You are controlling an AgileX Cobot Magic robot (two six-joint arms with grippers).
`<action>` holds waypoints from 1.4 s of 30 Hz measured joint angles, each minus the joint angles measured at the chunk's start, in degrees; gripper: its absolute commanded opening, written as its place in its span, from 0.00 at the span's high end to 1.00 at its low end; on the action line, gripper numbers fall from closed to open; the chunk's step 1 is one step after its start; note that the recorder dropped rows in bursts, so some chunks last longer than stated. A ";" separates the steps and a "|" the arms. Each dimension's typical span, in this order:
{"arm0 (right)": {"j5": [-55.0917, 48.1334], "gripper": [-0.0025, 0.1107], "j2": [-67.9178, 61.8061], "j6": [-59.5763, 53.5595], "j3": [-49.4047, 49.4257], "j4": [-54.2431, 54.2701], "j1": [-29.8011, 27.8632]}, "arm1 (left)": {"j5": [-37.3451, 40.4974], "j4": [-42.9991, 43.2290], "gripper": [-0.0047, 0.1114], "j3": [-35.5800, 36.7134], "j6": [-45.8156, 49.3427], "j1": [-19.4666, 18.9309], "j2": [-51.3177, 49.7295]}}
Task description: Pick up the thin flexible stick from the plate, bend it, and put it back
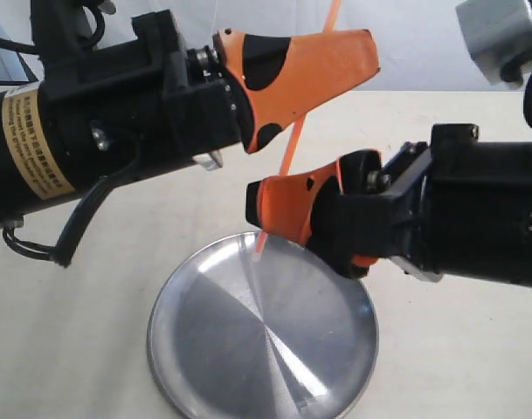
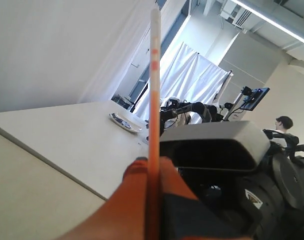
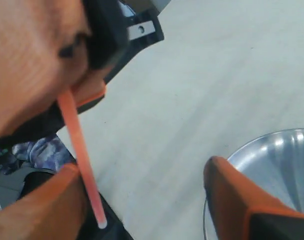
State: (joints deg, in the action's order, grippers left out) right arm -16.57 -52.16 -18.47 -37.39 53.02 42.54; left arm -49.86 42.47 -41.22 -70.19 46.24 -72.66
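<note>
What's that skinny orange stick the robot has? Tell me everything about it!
The thin flexible stick is a very thin, smooth orange-red rod, plastic by its look, paler at the ends. It is straight and steeply tilted, held up over the plate. The left gripper pinches it partway along. Its lower part passes one finger of the open right gripper; touching or not, I cannot tell.

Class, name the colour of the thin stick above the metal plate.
The stick is orange-red with a whitish tip; the left wrist view shows it best.
</note>
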 measured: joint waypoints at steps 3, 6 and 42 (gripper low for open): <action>0.96 0.83 -1.34 -8.91 0.00 8.32 0.04 | 0.00 0.00 0.96 0.00 0.00 0.00 0.00; 2.16 0.98 -1.67 -15.46 0.00 10.72 0.52 | 0.58 -0.15 0.96 0.00 0.24 0.00 -0.04; -9.28 0.99 0.59 -21.40 0.17 10.45 0.33 | 5.64 -0.66 0.96 -0.18 1.37 0.03 0.28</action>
State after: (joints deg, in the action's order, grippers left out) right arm -25.85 -51.57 -39.88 -37.22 63.47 42.87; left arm -44.22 41.81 -41.39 -68.82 46.27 -72.38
